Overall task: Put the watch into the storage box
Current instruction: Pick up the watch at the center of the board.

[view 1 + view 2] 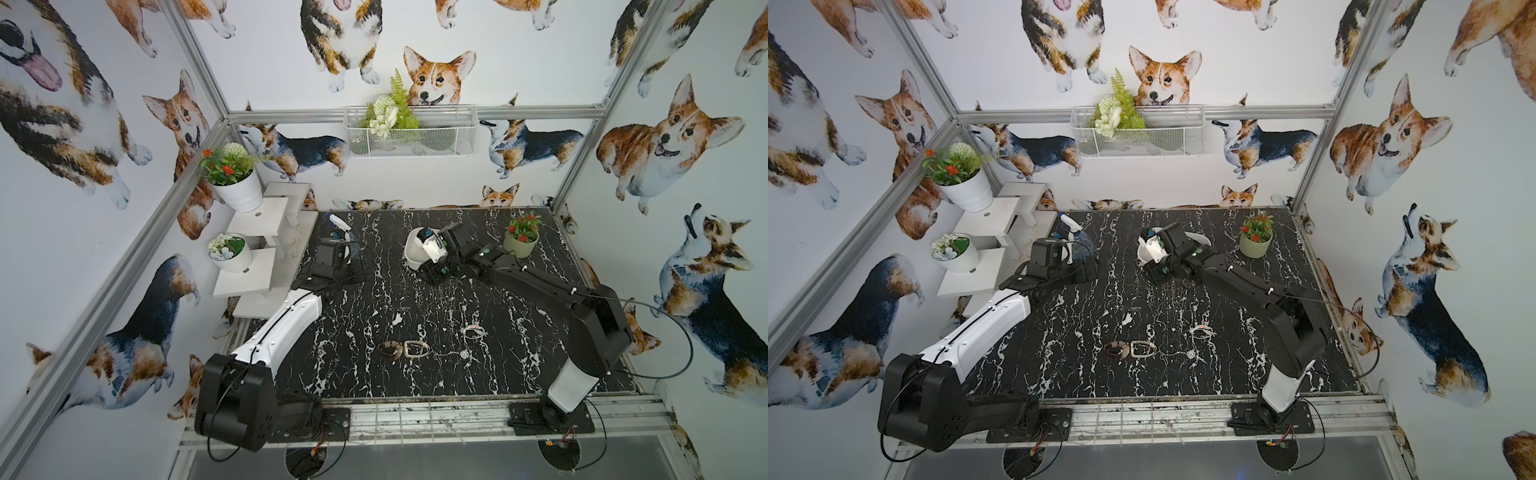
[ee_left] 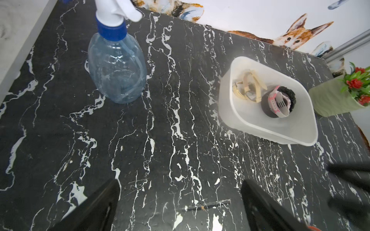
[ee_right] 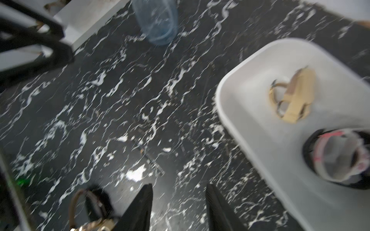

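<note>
The white storage box stands at the back of the table, partly hidden by my right arm in both top views. Inside lie a beige watch and a pink-grey watch on a black one. My right gripper hangs beside the box, open over bare table. A brown-strapped watch with gold links shows by one finger's outer side; contact is unclear. Three more watches lie near the front. My left gripper is wide open and holds nothing.
A clear spray bottle stands just beyond my left gripper. A green flower pot sits right of the box. White step shelves with potted plants fill the back left corner. A wire basket hangs on the back wall.
</note>
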Available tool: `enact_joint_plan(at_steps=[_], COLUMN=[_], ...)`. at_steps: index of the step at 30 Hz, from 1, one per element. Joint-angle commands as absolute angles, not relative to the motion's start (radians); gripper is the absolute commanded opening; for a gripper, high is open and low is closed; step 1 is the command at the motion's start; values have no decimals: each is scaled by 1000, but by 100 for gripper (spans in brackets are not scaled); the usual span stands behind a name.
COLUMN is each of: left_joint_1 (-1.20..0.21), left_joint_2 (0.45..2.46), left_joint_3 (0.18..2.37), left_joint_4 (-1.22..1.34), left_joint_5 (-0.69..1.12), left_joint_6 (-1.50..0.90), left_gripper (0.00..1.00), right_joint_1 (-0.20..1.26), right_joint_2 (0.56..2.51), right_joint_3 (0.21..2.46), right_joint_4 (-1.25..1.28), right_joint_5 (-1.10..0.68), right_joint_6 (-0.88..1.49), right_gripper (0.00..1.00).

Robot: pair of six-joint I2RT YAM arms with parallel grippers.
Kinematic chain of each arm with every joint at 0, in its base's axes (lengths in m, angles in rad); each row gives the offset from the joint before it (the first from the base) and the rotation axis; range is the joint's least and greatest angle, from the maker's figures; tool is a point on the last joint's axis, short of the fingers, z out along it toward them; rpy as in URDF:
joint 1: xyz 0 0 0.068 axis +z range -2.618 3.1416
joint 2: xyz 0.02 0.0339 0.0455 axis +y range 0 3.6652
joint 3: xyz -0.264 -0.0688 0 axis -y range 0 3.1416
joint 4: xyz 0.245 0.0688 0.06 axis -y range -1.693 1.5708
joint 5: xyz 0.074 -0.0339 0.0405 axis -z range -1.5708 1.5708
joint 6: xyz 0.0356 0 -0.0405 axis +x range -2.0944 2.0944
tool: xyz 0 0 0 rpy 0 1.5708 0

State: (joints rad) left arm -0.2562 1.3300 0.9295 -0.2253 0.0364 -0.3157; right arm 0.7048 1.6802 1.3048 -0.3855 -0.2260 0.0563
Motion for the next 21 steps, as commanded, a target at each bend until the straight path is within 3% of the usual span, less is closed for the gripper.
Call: enact_joint_plan(at_steps=[1,11,21], left_joint_1=[-238,-237,-238], left_joint_2=[1335,1354,1352], left_joint_3=[934,919,911], left_joint_4=[-247,-188,-170], left_joint_5=[20,107,137], left_joint_6=[-345,-338,-338], left_gripper=[100,100,100], right_joint_1=[736,747,742], right_joint_2=[1596,1403,1337], right_joint_3=[1175,915,795], right_joint_4=[-310,-489,-587], right_joint_5=[-203,104,189], right_joint_6=[143,362,419], right_gripper=[48,45,47])
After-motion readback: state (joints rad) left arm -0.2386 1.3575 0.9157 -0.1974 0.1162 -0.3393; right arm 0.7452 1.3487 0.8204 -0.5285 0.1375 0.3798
